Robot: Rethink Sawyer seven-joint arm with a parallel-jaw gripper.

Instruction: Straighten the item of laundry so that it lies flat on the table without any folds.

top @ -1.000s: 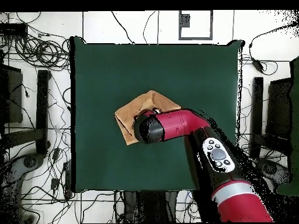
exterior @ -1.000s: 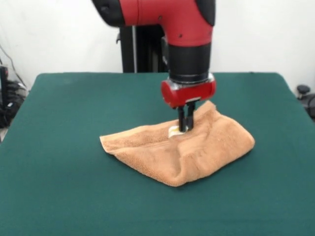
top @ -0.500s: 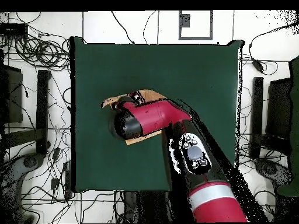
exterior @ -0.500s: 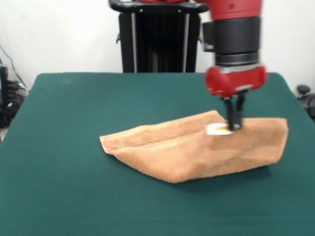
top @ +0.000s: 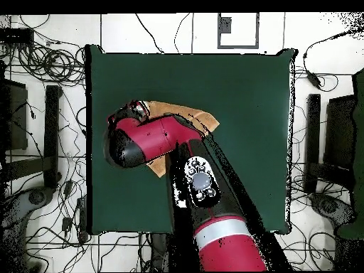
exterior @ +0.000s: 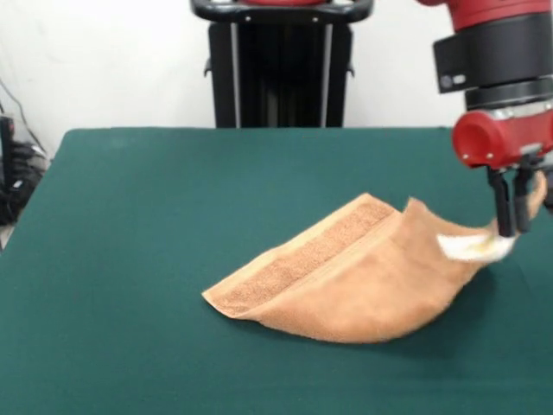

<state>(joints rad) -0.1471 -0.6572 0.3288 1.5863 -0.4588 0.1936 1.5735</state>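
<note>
The orange-tan towel [exterior: 354, 281] lies partly opened on the green table [exterior: 130, 259], its woven stripe band running diagonally along the upper edge. My gripper [exterior: 510, 226] is at the far right of the front view, shut on the towel's corner by the white tag [exterior: 471, 249], holding that corner lifted off the table. The cloth stretches from there down to its left corner, which rests on the table. In the overhead view the red arm covers most of the towel [top: 188, 117]; the gripper itself is hidden under the arm.
The table's right edge in the front view lies close to my gripper. A black stand [exterior: 281, 65] rises behind the far edge. Cables and equipment [top: 43, 64] surround the table on the floor.
My gripper has carried the towel's corner rightward in the front view and lifted it, dragging the cloth along and stretching it out; the towel's left end slid to the right.
</note>
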